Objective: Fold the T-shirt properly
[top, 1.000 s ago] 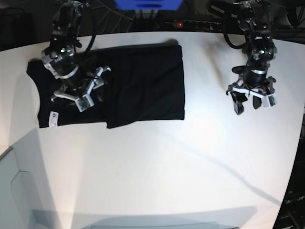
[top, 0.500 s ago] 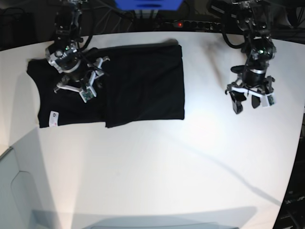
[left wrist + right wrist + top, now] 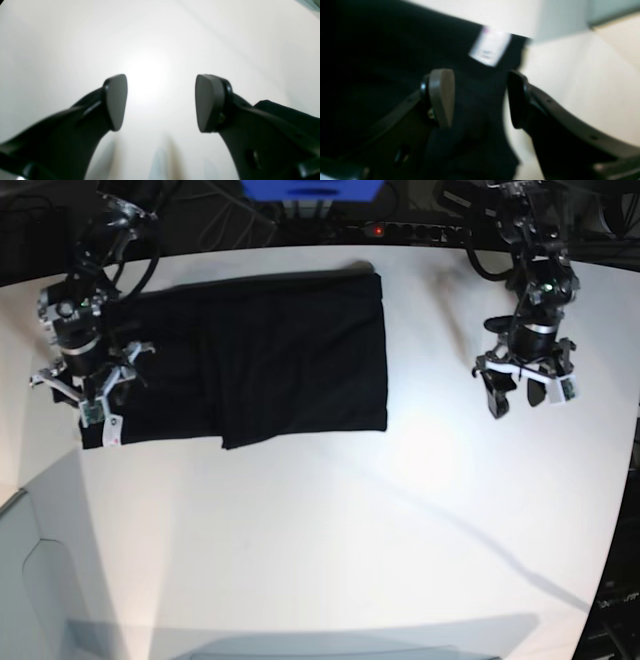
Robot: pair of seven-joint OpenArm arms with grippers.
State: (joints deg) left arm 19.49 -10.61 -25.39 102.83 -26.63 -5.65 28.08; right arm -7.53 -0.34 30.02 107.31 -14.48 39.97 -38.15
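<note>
Both hands gape wide, right hand (image 3: 480, 98) over the T-shirt (image 3: 290, 350), left hand (image 3: 161, 102) holding nothing.

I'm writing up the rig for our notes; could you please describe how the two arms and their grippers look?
Both arms are black with silver collars and dark cables. The left gripper and right gripper have white brackets and black curved fingers ending in flat, rounded dark pads.

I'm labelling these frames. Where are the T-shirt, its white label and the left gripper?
T-shirt (image 3: 300, 355), base view, flat middle of the black cloth.
White label (image 3: 490, 46), right wrist view, middle of the tag.
Left gripper (image 3: 161, 102), left wrist view, between its open fingertips.
</note>
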